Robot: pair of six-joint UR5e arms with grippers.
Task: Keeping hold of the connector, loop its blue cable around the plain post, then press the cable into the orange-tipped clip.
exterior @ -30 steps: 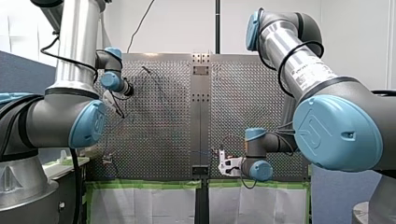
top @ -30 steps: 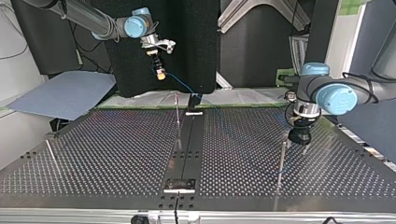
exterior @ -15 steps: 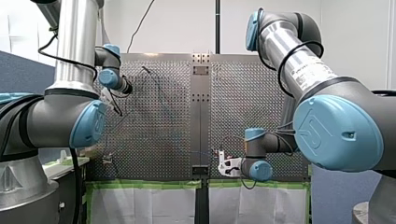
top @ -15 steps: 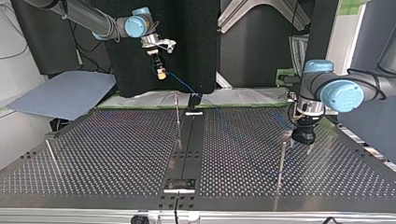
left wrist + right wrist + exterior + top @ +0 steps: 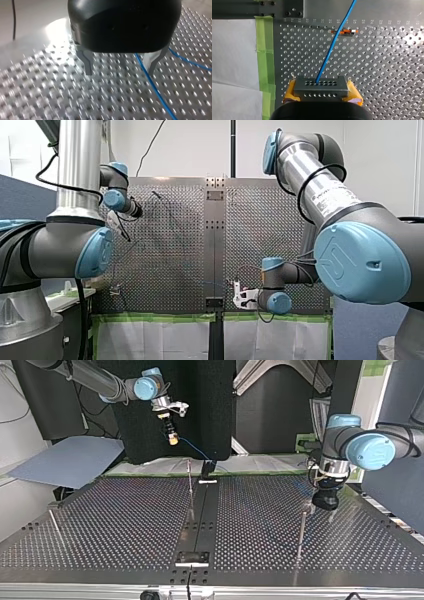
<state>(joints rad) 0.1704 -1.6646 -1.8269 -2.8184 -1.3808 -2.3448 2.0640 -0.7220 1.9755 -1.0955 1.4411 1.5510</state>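
Upper left in the top view my right claw (image 5: 172, 438) clamps the connector (image 5: 321, 86), my left claw (image 5: 119, 72) gapes empty; tension in the blue cable (image 5: 332, 47) could wrench the connector free.

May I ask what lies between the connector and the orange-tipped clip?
Right wrist view: only perforated table, crossed by the blue cable from the connector.

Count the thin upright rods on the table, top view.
3: the left rod at the view's left, the middle rod beside the central strip, the right rod at the view's right. Others may be hidden.
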